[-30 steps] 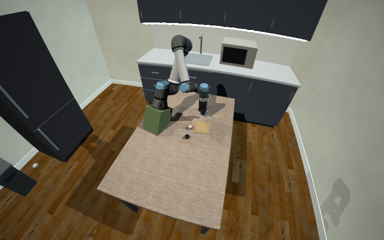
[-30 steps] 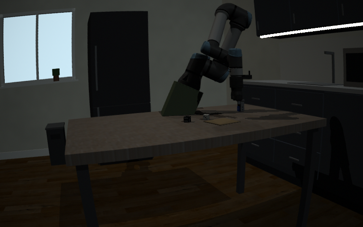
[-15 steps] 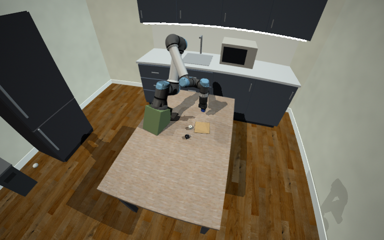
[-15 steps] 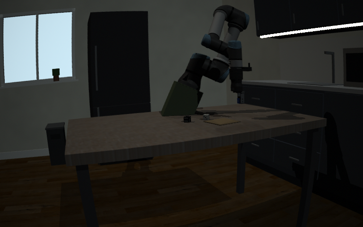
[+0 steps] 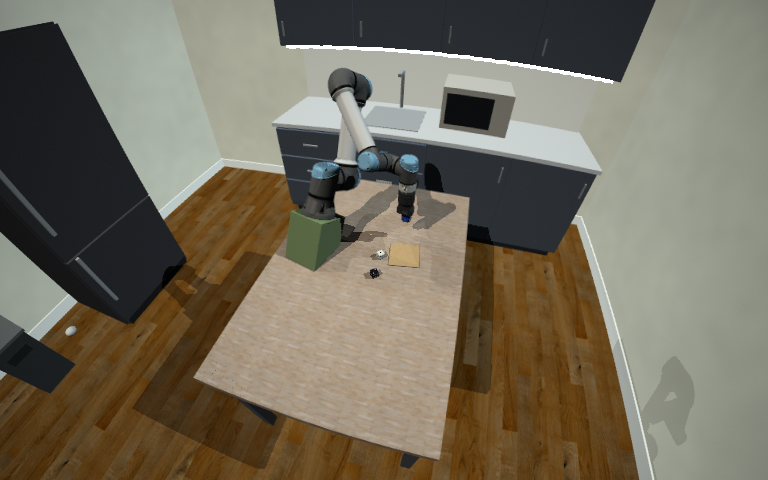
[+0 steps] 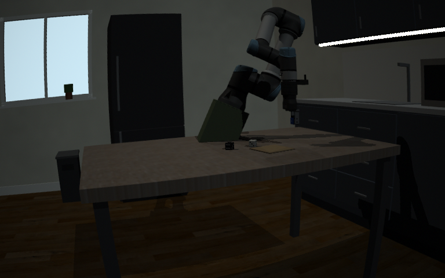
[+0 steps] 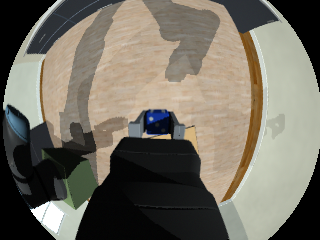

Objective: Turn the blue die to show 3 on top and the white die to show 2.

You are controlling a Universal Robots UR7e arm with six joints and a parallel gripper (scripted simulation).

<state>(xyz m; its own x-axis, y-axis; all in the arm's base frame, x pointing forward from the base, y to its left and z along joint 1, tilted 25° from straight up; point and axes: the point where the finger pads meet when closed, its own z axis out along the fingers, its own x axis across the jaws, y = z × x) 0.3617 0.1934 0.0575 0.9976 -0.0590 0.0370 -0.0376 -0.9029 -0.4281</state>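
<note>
Seen from the top view, with twelve o'clock at the upper edge and the mat as the centre of the dial, the near part of the table (image 5: 339, 339) (image 6: 183, 160) (image 7: 135, 60) stretches out around six o'clock. The black die (image 5: 374, 273) (image 6: 229, 145) sits on the table at eight o'clock, apart from the mat. A little farther back, the white die (image 5: 380, 254) (image 6: 252, 142) rests on the table at nine o'clock, just beside the mat but off it; its top number is too small to tell. The tan mat (image 5: 403, 255) (image 6: 271, 148) (image 7: 192, 137) lies flat on the table. Well out at nine o'clock, the green mount (image 5: 311, 240) (image 6: 218, 123) (image 7: 82, 185) carries the arm's base. Beyond the mat, at twelve o'clock, the tool (image 5: 406, 217) (image 6: 295, 117) (image 7: 157, 117) points down, grasping the blue die (image 5: 406, 219) (image 6: 292, 120) (image 7: 158, 122) between its fingers, raised above the table and off the mat. Farthest away, the sink (image 5: 395, 118) is at twelve o'clock and the microwave (image 5: 504, 110) (image 6: 422, 81) at one.
</note>
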